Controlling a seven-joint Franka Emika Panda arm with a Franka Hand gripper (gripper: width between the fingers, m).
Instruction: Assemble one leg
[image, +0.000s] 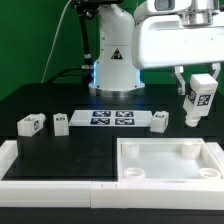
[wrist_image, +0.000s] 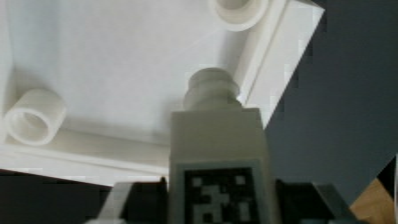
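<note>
My gripper (image: 200, 92) is shut on one leg (image: 202, 100), a chunky white block with a black-and-white tag, and holds it in the air above the far right part of the large white tabletop (image: 170, 172). In the wrist view the held leg (wrist_image: 217, 135) stands between my gripper's (wrist_image: 222, 205) fingers (wrist_image: 132, 200), its round peg end pointing at the tabletop (wrist_image: 125, 60) below. Two corner sockets (wrist_image: 32, 116) show there. Three more legs lie on the black table: two at the exterior view's left (image: 30, 124) (image: 61, 123) and one right of the middle (image: 160, 120).
The marker board (image: 110, 119) lies between the loose legs. A white L-shaped barrier (image: 40, 168) runs along the front left. The robot base (image: 112, 60) stands at the back. Cables hang behind it.
</note>
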